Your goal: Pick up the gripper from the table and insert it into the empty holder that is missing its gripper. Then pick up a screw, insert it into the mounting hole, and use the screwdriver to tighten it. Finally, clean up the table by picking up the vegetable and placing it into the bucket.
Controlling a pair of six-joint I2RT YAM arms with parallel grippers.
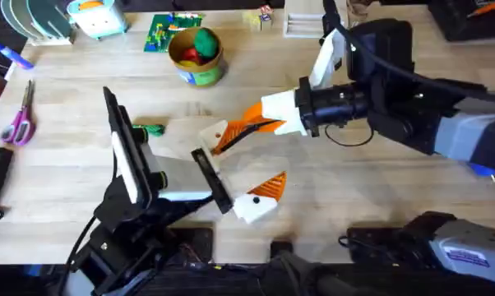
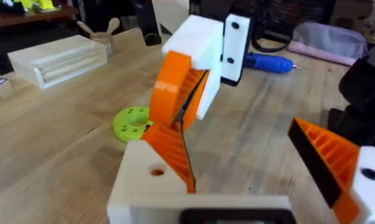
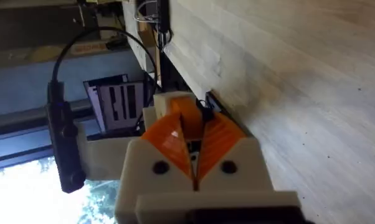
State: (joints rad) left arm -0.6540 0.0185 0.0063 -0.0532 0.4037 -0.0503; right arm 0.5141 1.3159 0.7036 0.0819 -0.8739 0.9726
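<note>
Pale wood-grain tabletop; yellow-rimmed, green-printed bucket; dark-green vegetable; bright-blue screwdriver; lime-green disc; both tools white with orange ribbed pads.

Bare table right of centre; bucket and vegetable crowding the left.

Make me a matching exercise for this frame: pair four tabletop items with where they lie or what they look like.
Things:
1. bucket
2. vegetable
3. screwdriver
4. scissors

Descriptions:
A. pink handles, near the table's left edge
B. bright blue handle, lying on the wood
C. yellow rim, red and green toys inside
D. dark green, flat on the table beside the left arm

Pairs: 1-C, 2-D, 3-B, 4-A
</note>
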